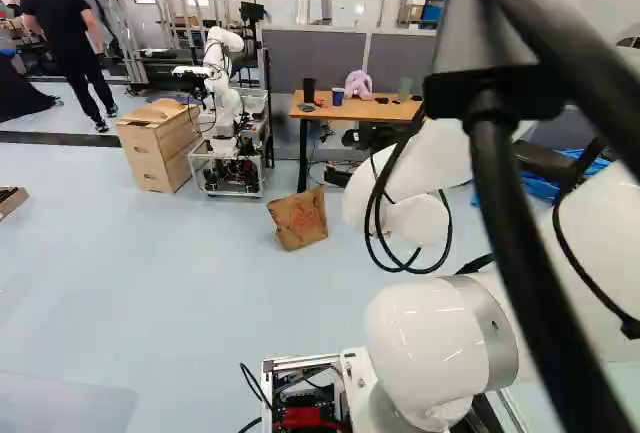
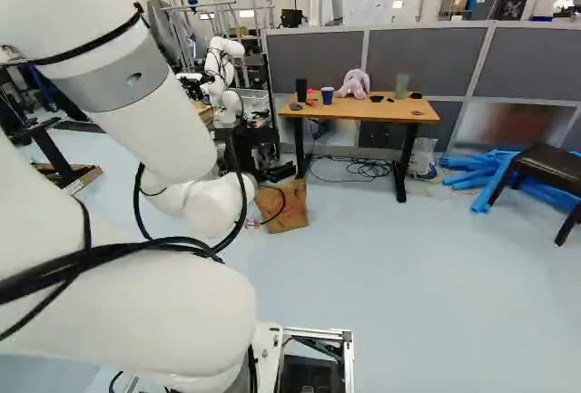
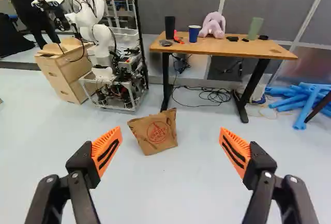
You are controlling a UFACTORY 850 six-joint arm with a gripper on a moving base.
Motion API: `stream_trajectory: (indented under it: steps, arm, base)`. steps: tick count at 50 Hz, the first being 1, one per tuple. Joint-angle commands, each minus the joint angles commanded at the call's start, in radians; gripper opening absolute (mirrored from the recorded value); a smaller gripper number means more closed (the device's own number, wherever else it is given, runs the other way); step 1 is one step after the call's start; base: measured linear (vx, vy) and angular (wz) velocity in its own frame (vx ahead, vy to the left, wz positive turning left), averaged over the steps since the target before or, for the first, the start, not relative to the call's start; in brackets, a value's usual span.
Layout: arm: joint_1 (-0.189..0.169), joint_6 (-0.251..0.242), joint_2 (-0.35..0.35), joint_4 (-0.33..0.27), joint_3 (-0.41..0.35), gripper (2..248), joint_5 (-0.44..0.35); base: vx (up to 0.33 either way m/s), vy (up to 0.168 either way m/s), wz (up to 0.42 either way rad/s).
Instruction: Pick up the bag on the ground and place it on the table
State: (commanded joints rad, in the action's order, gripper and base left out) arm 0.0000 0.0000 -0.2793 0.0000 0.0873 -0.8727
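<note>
Both fingers of the gripper (image 3: 170,129) stand wide apart, with the bag (image 3: 156,133) on the floor (image 3: 155,193) ahead, near the table (image 3: 232,51); an off-centre descent could topple or crumple it.

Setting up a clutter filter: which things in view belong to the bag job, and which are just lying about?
Job:
brown paper bag on floor
wood-topped table, black legs
open black two-fingered pincer, orange pads

Lying about:
on the table: tall black cup, dark blue cup, green cup, curved pink object
on the floor: long blue tubes, pale wooden box
</note>
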Motion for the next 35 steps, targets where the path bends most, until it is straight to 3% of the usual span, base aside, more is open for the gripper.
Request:
stream_trajectory:
  steps: [35]
  arm:
    - [0.000,0.000,0.000,0.000,0.000,247,0.000]
  base:
    - [0.135,0.003,0.001]
